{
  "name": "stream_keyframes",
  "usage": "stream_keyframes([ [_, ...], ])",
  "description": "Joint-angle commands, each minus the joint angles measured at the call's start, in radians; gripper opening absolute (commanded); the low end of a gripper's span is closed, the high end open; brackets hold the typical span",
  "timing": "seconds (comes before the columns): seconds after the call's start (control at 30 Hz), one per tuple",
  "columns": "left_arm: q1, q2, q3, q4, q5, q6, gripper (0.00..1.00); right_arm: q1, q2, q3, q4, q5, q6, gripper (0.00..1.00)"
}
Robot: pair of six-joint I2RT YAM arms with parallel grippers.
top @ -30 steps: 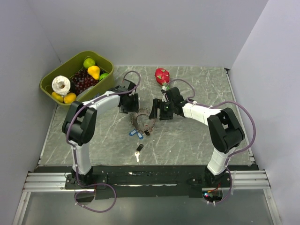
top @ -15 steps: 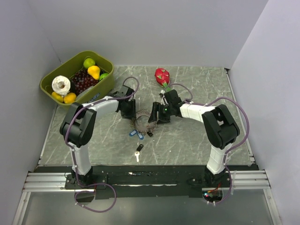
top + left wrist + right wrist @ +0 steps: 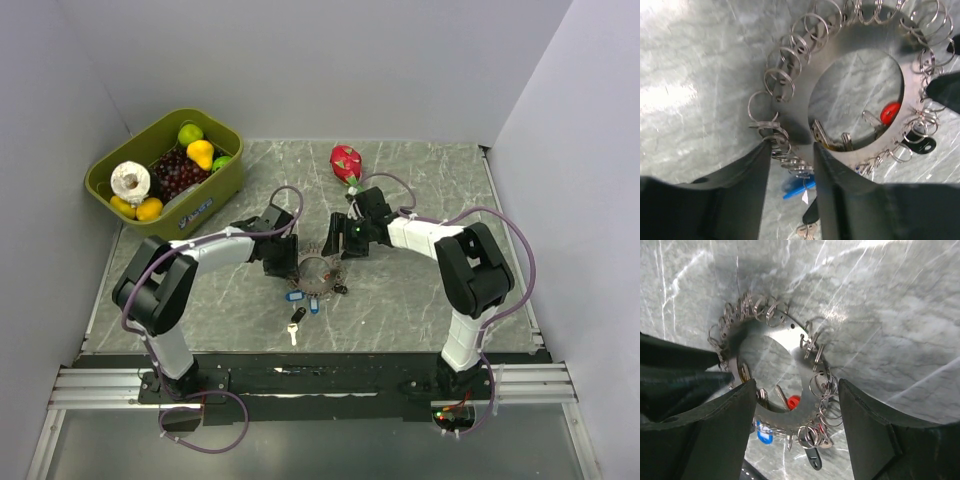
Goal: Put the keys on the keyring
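My left claw has slid the keyring (image 3: 318, 270) nearer my bases than a second ago. My left claw (image 3: 790, 147) is part open at its beaded rim. My right claw (image 3: 797, 385) stands wide, straddling the opposite rim. Several keys (image 3: 294, 295) seem hung already, and a loose key (image 3: 296, 322) lies just nearer than both claws. I judge my right must fetch it next while my left steadies.

Grey keyring (image 3: 792, 117) fringed with small split rings; blue- and black-headed keys (image 3: 293, 296) just beside its near rim.
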Motion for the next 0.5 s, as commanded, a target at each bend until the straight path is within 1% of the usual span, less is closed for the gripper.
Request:
stream_keyframes([
  [0.0, 0.0, -0.06, 0.026, -0.046, -0.05, -0.022, 0.52, -0.005, -0.065, 0.052, -0.025, 0.042, -0.039, 0.73],
  [0.07, 0.002, -0.086, 0.044, -0.057, -0.076, -0.015, 0.56, -0.005, -0.073, 0.055, -0.03, 0.049, -0.044, 0.73],
  [0.1, 0.005, -0.094, 0.06, -0.057, -0.081, -0.013, 0.59, -0.005, -0.076, 0.056, -0.039, 0.062, -0.05, 0.73],
  [0.27, 0.042, -0.139, 0.08, -0.044, -0.061, 0.001, 0.64, -0.005, -0.076, 0.079, -0.069, 0.106, -0.08, 0.72],
  [0.37, 0.087, -0.158, 0.058, -0.009, 0.005, -0.005, 0.65, -0.007, -0.065, 0.101, -0.091, 0.118, -0.094, 0.71],
  [0.4, 0.098, -0.163, 0.037, 0.02, 0.049, -0.008, 0.65, -0.005, -0.061, 0.104, -0.099, 0.123, -0.099, 0.7],
  [0.47, 0.132, -0.178, 0.006, 0.044, 0.094, -0.016, 0.65, -0.005, -0.055, 0.11, -0.105, 0.128, -0.1, 0.66],
])
